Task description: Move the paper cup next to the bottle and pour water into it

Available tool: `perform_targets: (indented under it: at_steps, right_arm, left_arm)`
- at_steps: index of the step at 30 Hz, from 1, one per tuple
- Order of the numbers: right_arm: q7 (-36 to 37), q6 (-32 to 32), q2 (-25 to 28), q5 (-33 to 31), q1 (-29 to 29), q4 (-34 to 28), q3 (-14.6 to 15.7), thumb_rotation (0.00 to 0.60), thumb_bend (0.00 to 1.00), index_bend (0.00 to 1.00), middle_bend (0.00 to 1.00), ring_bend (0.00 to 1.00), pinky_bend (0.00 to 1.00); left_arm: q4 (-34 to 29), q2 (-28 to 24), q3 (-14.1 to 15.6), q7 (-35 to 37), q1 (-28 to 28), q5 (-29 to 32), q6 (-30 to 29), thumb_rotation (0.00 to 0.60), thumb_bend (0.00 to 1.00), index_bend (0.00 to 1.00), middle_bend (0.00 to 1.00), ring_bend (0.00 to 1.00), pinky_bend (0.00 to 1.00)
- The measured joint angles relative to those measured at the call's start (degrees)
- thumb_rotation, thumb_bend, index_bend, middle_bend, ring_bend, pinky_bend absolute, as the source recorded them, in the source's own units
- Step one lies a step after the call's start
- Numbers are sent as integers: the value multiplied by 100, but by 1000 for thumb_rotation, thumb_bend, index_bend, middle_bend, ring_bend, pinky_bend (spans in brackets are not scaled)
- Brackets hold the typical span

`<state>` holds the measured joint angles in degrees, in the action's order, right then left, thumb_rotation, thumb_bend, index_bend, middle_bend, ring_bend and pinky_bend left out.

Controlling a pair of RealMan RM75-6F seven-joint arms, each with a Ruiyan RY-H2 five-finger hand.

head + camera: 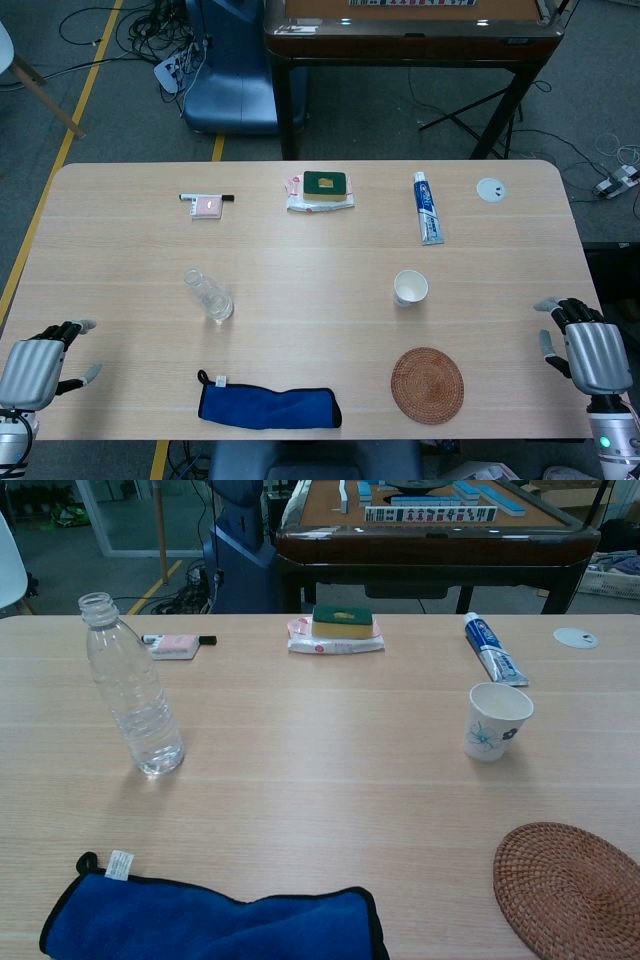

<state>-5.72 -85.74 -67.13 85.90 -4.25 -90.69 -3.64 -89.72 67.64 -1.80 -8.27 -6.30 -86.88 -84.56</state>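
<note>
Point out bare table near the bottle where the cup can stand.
Bare wood lies between the bottle and the cup, bordered in front by the blue cloth. The far edge is crowded: marker, sponge, toothpaste.

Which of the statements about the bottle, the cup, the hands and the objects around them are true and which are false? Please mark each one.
1. The clear plastic bottle stands upright with no cap on it. True.
2. The white paper cup stands right beside the bottle. False: it stands apart, on the other side of the table, near the blue and white toothpaste tube.
3. The left hand holds the bottle. False: it rests at the table edge and holds nothing.
4. The right hand holds nothing. True.
5. The round woven rattan coaster lies under the cup. False: it lies bare, nearer the robot than the cup.
6. The blue cloth lies at the near table edge. True.
</note>
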Motion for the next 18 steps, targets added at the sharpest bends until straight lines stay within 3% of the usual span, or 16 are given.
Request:
perform_targets:
  at_steps: [6,12,18]
  right_arm:
    - [34,60,-12,26,-30,6,9,600,513,376,322,264,422]
    - [-9,220,-52,-5,-127,87,-7,600,290,376,269,244,420]
    - [-293,531,-131,-73,-385,139,-115,600,245,376,226,202,389]
  left_arm:
    - [-48,-46,7,-4,-9,97,98,600,151,318,381,407,627]
    - [-41,-71,-23,70,-26,195,159,600,151,318,381,407,627]
    - [-55,-130,-53,183,-24,285,195,600,151,318,381,407,627]
